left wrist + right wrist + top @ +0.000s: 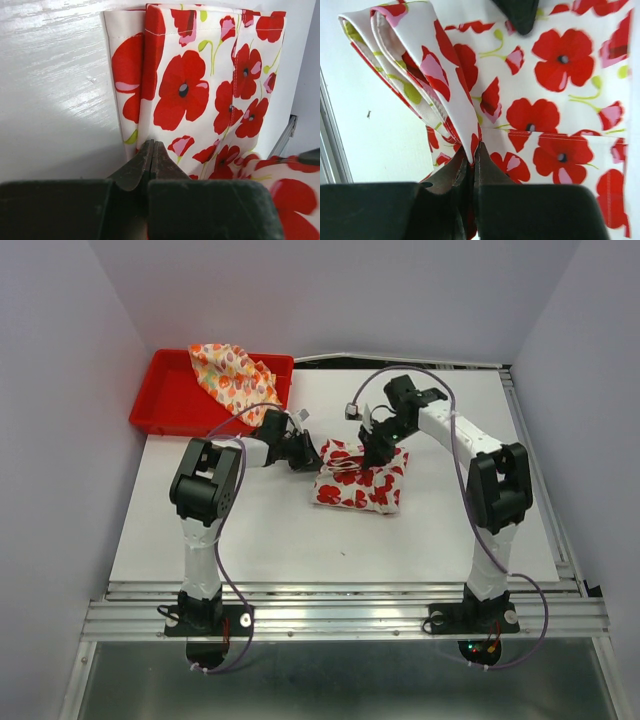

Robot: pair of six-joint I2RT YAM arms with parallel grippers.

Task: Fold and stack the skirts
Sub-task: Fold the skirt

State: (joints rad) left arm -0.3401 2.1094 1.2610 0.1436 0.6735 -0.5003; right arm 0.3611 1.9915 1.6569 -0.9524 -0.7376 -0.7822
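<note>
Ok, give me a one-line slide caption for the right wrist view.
Right gripper shut on a raised fold of the red-flowered skirt over the white table.

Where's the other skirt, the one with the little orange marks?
In the top view, the cream skirt lies in the red tray at the table's far left corner, beyond the left gripper.
</note>
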